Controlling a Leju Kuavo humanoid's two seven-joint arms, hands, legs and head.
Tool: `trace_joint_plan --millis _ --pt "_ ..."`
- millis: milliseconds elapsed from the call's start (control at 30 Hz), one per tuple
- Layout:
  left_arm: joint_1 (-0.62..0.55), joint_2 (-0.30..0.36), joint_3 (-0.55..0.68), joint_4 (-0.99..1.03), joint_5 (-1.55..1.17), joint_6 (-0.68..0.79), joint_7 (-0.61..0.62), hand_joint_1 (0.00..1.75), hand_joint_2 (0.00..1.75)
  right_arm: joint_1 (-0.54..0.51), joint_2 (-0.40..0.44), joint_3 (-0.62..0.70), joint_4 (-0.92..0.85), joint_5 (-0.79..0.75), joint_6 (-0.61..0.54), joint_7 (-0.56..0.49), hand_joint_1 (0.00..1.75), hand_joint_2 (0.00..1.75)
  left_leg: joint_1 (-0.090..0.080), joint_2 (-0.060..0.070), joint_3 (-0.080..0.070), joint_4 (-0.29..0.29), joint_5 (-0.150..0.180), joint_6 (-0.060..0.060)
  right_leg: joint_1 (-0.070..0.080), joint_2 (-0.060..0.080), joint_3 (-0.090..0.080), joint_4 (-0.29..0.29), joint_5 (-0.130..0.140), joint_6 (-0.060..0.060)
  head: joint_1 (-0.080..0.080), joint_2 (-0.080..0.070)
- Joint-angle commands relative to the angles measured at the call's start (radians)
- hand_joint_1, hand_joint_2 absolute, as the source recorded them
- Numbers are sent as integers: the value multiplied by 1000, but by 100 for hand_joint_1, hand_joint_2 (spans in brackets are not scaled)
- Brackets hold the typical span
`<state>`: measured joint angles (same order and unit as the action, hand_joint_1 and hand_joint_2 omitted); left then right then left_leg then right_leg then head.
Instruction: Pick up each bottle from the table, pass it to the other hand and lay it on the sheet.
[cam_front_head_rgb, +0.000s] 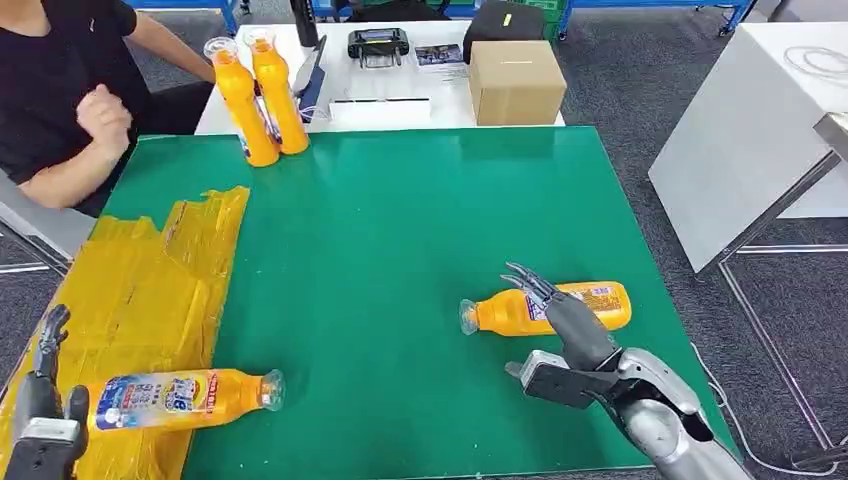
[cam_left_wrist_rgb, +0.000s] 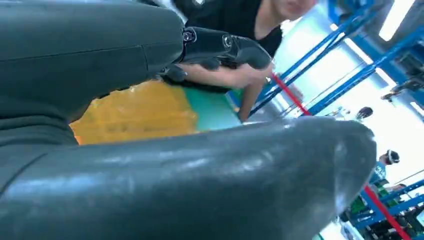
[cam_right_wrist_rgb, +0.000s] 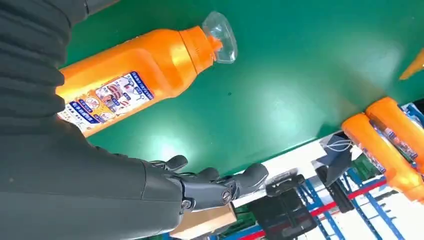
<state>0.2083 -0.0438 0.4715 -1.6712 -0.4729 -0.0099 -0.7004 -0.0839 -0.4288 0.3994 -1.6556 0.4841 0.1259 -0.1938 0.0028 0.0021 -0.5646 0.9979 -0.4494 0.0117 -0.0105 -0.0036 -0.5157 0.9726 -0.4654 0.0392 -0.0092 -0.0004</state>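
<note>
Bottle (cam_front_head_rgb: 548, 308) lying crosswise, cap toward left | right robot hand (cam_front_head_rgb: 560, 325) spread above it | left robot hand (cam_front_head_rgb: 45, 400) spread

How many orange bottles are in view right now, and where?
4. One bottle on the yellow sheet lies beside the left hand; one bottle on the green mat lies under the right hand; two upright bottles stand at the far-left edge.

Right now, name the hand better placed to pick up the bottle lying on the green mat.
Right. The right hand hovers open beside that bottle; the left hand is across the table.
</note>
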Motion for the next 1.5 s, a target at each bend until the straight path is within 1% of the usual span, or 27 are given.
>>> trace_joint_plan --millis 33,67,133,167,200,267,367,433,533,633,700,800,867,1000,1167,1300,1367,1500 --pt "-29 -67 37 -51 107 -90 8 0 0 -16 16 -22 9 4 9 16 0 175 0 0 0 0 0 0 0 0 0 0 0 0 0 0" --pt "-40 -80 57 -58 314 -219 44 0 175 -18 -2 -19 14 10 22 43 0 175 1 0 1 0 -1 0 1 0 1 -1 0 -1 0 0" --pt "-48 -92 66 -81 471 -322 112 0 175 -26 -13 -28 40 18 21 48 0 175 1 -1 0 0 -1 0 1 -1 1 -1 0 -1 0 0" --pt "-47 -101 72 -92 522 -346 125 0 175 -33 -12 -28 52 29 20 52 0 175 1 -1 1 1 -1 0 1 -1 2 -1 0 -1 0 0" --pt "-44 -106 70 -98 588 -385 153 0 0 -42 -13 -26 64 32 21 53 0 175 1 0 1 0 -1 0 1 0 1 -1 0 -1 0 0" --pt "-31 -111 58 -119 650 -432 183 0 0 -66 -25 -20 87 34 28 67 0 175 2 1 1 0 -1 0 2 2 2 -2 1 -1 0 0" --pt "-14 -123 15 -149 712 -483 226 0 0 -112 -22 -19 139 39 35 100 0 175 1 2 1 0 -1 0 1 3 1 -1 1 -1 0 0" --pt "6 -130 -31 -179 681 -473 221 0 0 -131 -32 -13 181 30 55 128 0 175 1 2 1 0 0 0 1 2 1 -1 1 0 0 0" --pt "14 -116 -100 -188 682 -458 227 0 0 -179 -54 3 256 8 82 148 0 175 1 1 1 0 0 0 2 2 2 -3 1 0 0 0" --pt "20 -100 -135 -190 676 -432 221 0 0 -199 -79 1 272 -15 92 151 0 175 1 0 1 0 0 0 1 0 1 -2 1 0 0 0" --pt "21 -93 -137 -192 666 -414 216 0 0 -208 -98 4 265 -27 106 163 0 175 0 0 1 0 0 0 0 0 1 -1 1 0 0 0" --pt "19 -87 -130 -183 681 -418 219 0 0 -220 -160 12 245 -76 148 187 0 175 0 0 0 0 0 0 0 0 1 -1 0 0 0 0" --pt "16 -83 -126 -177 687 -422 222 0 0 -229 -185 14 234 -96 167 192 0 175 -1 0 0 1 0 0 0 0 0 0 0 0 0 0" --pt "16 -82 -124 -178 688 -422 222 0 0 -232 -184 13 232 -100 170 194 0 175 0 1 1 0 -1 0 0 1 1 -1 0 -1 0 0" --pt "6 -71 -123 -175 705 -430 233 0 0 -285 -243 66 238 -148 217 227 0 175 -1 1 0 1 0 0 -1 0 0 0 0 0 0 0" --pt "5 -66 -126 -172 710 -431 234 0 0 -283 -271 84 230 -161 223 230 0 175 0 1 0 0 0 0 0 0 1 -1 1 -1 0 0" --pt "4 -64 -128 -170 711 -434 233 0 0 -280 -277 90 229 -162 225 231 0 175 0 1 1 0 0 0 0 0 1 -1 1 -1 0 0" --pt "-12 -56 -138 -151 719 -433 239 0 0 -315 -286 137 257 -166 244 241 0 175 0 1 1 0 0 -1 0 1 1 -1 1 -1 0 0"
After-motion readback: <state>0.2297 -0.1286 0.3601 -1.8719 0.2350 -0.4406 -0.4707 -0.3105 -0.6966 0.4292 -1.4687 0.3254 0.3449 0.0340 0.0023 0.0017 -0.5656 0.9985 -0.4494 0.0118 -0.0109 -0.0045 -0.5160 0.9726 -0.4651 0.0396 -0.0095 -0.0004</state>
